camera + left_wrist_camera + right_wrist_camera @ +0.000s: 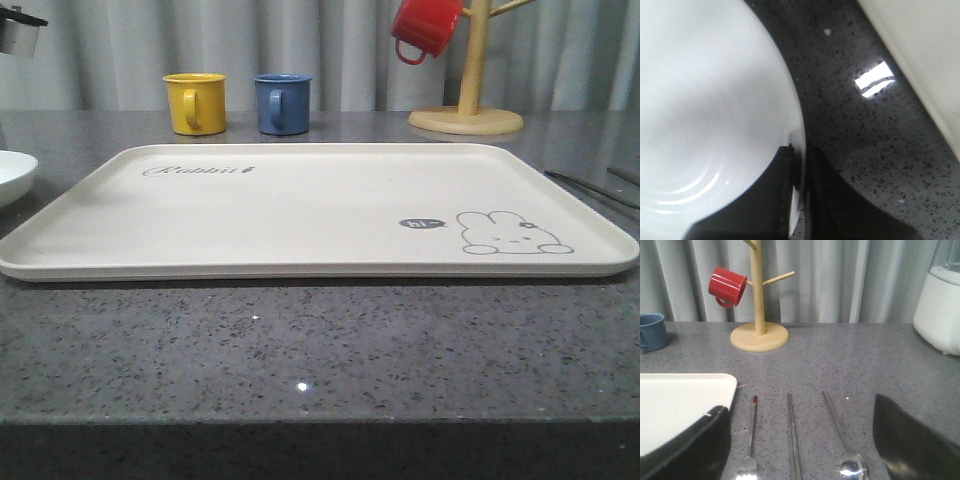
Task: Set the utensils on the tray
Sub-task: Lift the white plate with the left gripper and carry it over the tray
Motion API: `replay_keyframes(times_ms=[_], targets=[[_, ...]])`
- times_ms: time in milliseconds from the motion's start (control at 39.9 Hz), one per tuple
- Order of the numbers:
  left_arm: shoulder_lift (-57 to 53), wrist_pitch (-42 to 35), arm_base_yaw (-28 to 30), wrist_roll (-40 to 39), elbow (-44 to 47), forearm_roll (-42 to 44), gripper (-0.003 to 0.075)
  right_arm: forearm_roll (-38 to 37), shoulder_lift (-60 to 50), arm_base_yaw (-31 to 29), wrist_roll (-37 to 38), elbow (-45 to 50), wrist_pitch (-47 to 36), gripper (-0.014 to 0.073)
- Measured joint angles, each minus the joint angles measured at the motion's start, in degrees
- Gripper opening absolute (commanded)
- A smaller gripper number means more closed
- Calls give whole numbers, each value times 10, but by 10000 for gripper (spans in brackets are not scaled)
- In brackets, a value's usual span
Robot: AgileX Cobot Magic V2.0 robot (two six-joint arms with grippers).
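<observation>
Fingers first: right gripper is spread wide, nothing held, both black fingers framing the cutlery on the counter. Left gripper has its fingers nearly together with the rim of the white plate between them; looks clamped on the plate edge, though I can't confirm contact pressure. Utensils all lie on the grey countertop just right of the tray, parallel, handles pointing far: fork nearest the tray edge, chopsticks in the middle, spoon furthest right. The tray carries nothing yet, but the task is under way. Handling, my read: all polished steel, rigid, light, not fragile, but slick and very low-profile on a hard, smooth stone top, so a pinch from above will tend to skate off. I'd take the fork mid-handle across its narrow width. The chopsticks are touching or nearly so; grab both as a pair mid-length or one will roll away. Spoon: take the handle, not the bowl, since the curved bowl will squirt out. Mug tree and white appliance sit well clear.
</observation>
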Motion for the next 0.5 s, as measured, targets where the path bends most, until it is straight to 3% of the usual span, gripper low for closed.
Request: replay_keyframes(times_ms=[226, 401, 502], targets=[[-33, 34, -60, -15, -101, 7, -18, 0, 0, 0, 0, 0, 0, 608], [-32, 41, -217, -71, -192, 91, -18, 0, 0, 0, 0, 0, 0, 608], [0, 44, -304, -79, -224, 98, -18, 0, 0, 0, 0, 0, 0, 608]])
